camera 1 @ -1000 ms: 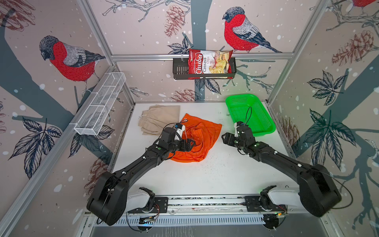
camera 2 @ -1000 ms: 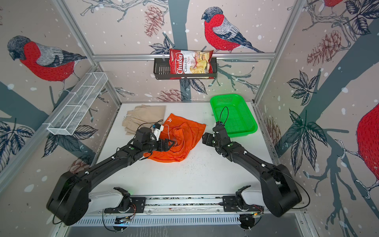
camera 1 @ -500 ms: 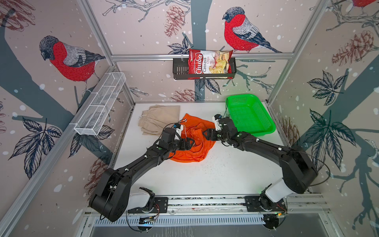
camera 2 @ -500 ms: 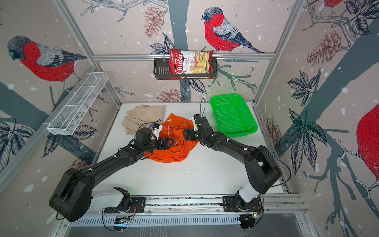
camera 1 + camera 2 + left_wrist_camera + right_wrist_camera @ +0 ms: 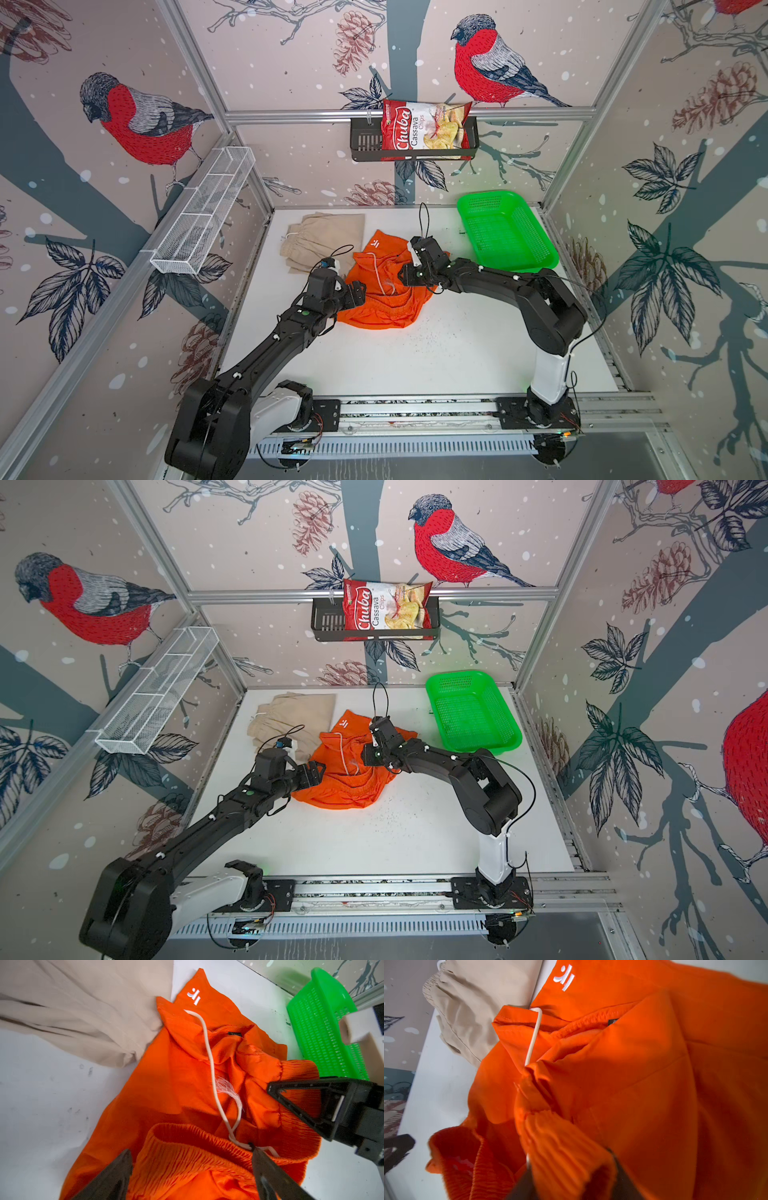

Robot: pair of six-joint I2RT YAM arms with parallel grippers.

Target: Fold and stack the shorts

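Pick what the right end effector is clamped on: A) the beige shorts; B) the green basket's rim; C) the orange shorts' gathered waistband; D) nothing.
C: in the right wrist view, the gathered waistband of the orange shorts is bunched between the fingers of the right end effector.

The left arm [image 5: 266,345] and right arm [image 5: 498,276] are black, with white base links [image 5: 550,370]. Thin cables [image 5: 420,216] loop at each wrist.
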